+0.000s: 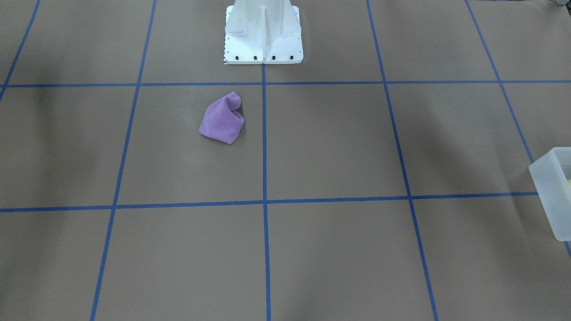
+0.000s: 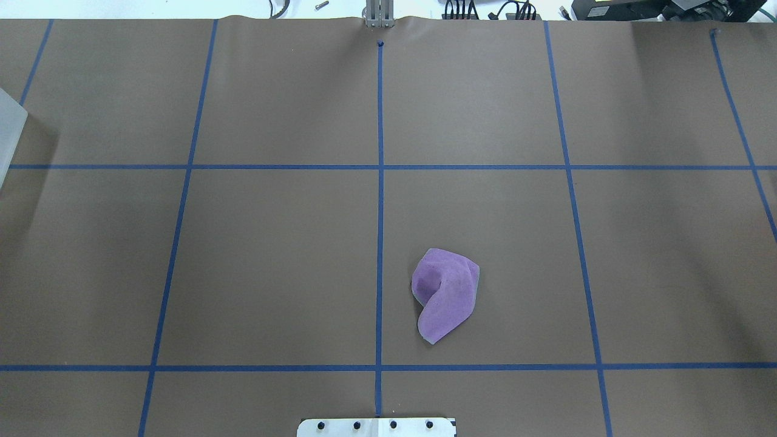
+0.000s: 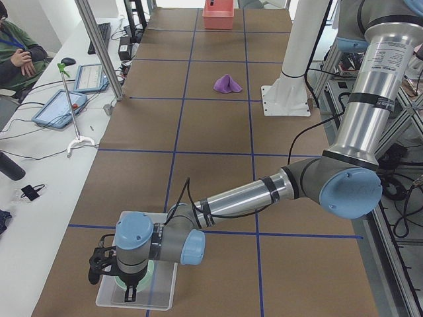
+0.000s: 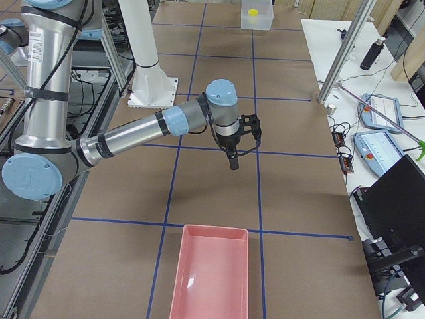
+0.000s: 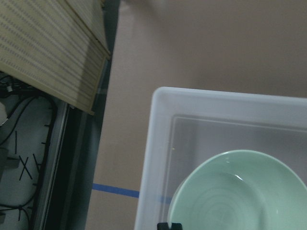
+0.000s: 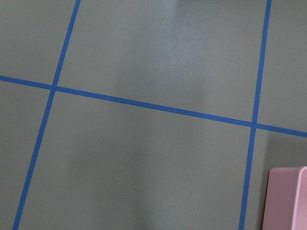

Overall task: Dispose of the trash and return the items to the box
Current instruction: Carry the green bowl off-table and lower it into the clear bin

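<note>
My left gripper holds a pale green bowl over the frosted white box. My left gripper hangs over the box, at the bowl's rim. Its dark fingertips show together at the bottom edge, with the bowl's rim between them. The exterior left view shows this gripper pointing down into the box. The pale-yellow cup sits in the box at the far end of the table. A crumpled purple cloth lies near the robot's base. My right gripper hovers over bare table; I cannot tell whether it is open or shut.
A pink bin stands at the table's end on my right, and its corner shows in the right wrist view. The white pedestal stands at the table's edge. Blue tape lines grid the brown table. An operator's bench with tablets runs along the far side.
</note>
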